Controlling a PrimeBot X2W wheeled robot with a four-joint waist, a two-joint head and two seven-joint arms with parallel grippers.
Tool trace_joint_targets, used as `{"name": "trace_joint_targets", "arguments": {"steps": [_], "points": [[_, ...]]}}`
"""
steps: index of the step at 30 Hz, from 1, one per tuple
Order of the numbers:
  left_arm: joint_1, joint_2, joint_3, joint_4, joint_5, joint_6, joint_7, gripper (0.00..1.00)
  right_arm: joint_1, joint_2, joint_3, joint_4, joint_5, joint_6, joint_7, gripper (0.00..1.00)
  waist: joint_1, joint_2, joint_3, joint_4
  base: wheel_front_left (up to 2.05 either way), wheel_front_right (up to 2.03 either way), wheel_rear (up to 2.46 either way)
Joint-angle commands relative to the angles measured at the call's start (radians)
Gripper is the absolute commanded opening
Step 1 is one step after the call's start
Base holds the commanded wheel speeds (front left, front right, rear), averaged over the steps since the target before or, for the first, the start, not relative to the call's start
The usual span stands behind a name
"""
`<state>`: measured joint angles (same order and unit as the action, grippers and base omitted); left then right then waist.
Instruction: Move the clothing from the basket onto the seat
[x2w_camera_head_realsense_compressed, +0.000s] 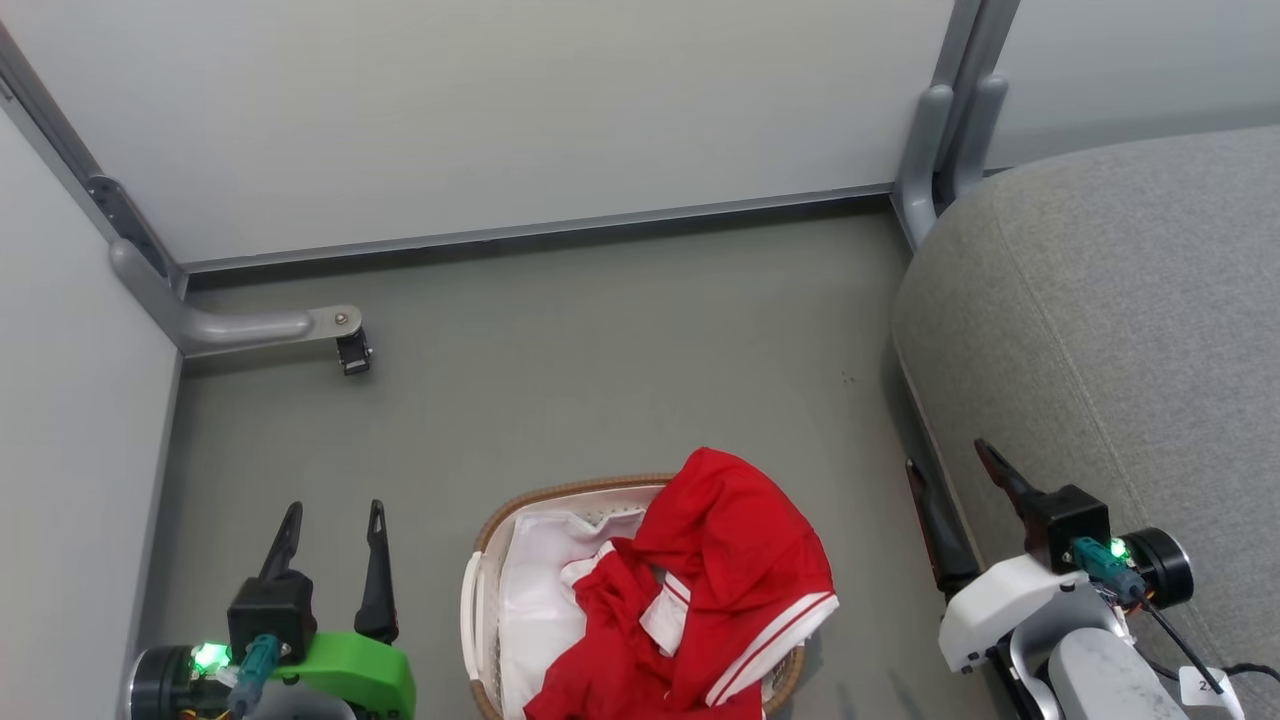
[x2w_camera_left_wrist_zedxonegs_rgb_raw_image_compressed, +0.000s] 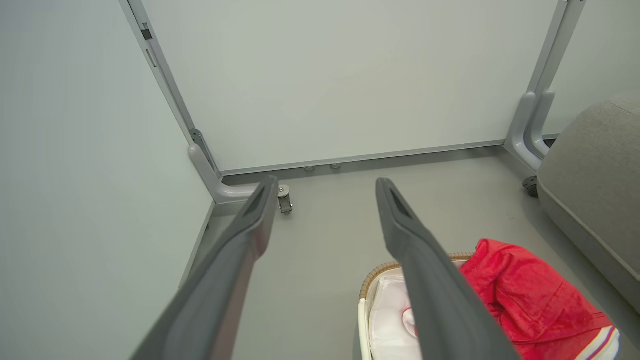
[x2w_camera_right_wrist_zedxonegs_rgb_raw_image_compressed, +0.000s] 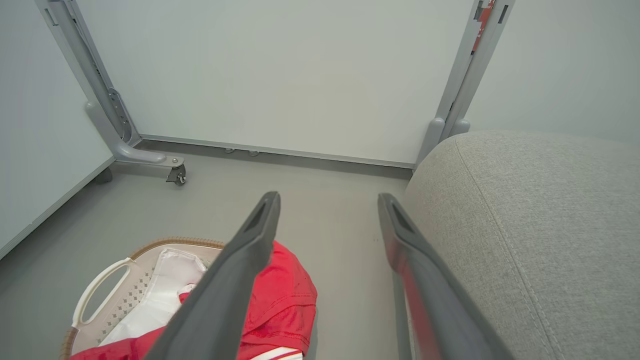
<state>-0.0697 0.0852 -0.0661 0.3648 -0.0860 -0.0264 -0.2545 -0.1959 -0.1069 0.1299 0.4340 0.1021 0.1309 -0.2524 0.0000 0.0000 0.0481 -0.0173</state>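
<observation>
I face a pale, matte back panel (x2w_camera_head_realsense_compressed: 520, 110). A grey metal rail (x2w_camera_head_realsense_compressed: 540, 232) runs along its lower edge. At its left end a grey post (x2w_camera_head_realsense_compressed: 110, 205) joins it to a second pale panel (x2w_camera_head_realsense_compressed: 70, 400) that runs toward me. From that post's base a rounded foot (x2w_camera_head_realsense_compressed: 270, 325) juts over the floor and ends in a small black caster (x2w_camera_head_realsense_compressed: 353, 352). At the back panel's right end stands another grey post (x2w_camera_head_realsense_compressed: 928, 150), with a further pale panel (x2w_camera_head_realsense_compressed: 1130, 60) beyond. In front of the back panel lies smooth grey floor (x2w_camera_head_realsense_compressed: 600, 350), softly and evenly lit, with a few dark specks (x2w_camera_head_realsense_compressed: 848, 378).
</observation>
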Motion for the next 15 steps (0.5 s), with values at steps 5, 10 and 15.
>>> {"name": "trace_joint_targets", "arguments": {"steps": [5,10,15], "points": [[-0.017,-0.011,-0.004,0.019,0.039,-0.019,-0.012,1.00,-0.022,-0.002,0.001,-0.005,-0.038,0.000,-0.014,1.00,0.0000,0.0000,0.027,-0.007,0.00,0.00,0.00],[-0.037,-0.024,-0.017,0.058,0.013,-0.052,-0.010,1.00,-0.038,-0.001,-0.005,-0.016,-0.030,0.000,-0.014,1.00,0.0000,0.0000,0.068,-0.017,0.00,0.00,0.00],[-0.083,-0.029,-0.060,0.109,-0.010,-0.080,-0.010,1.00,-0.065,-0.001,-0.005,-0.033,-0.022,0.000,-0.014,1.00,0.0000,0.0000,0.128,-0.031,0.00,0.00,0.00]]}}
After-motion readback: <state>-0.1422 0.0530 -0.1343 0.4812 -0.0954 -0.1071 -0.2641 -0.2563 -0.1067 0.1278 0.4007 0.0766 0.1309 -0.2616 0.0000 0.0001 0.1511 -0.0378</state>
